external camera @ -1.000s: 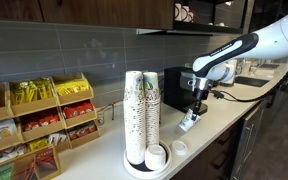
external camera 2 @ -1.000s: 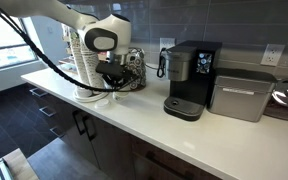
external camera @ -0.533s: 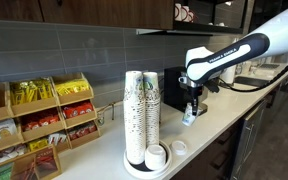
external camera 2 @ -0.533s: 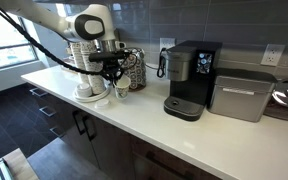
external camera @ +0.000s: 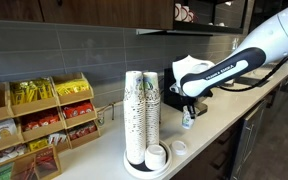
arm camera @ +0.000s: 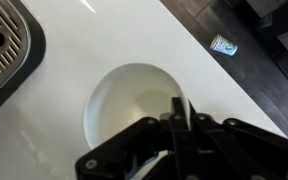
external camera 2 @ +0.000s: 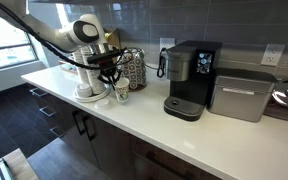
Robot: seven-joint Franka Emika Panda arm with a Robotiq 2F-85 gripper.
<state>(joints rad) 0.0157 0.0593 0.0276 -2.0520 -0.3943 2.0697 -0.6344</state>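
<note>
Here, the tool (arm camera: 182, 116) pinches the rim of an empty white cup (arm camera: 129, 105) near the coffee maker (arm camera: 4, 45).

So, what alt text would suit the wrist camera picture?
Seen from straight above, the robot's dark end effector pinches the rim of an empty white cup over a white counter. A coffee machine's drip tray shows at top left, dark floor at right.

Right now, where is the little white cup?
In an exterior view the white cup is in the gripper at the counter, between the tall cup stack and the coffee maker.
</note>
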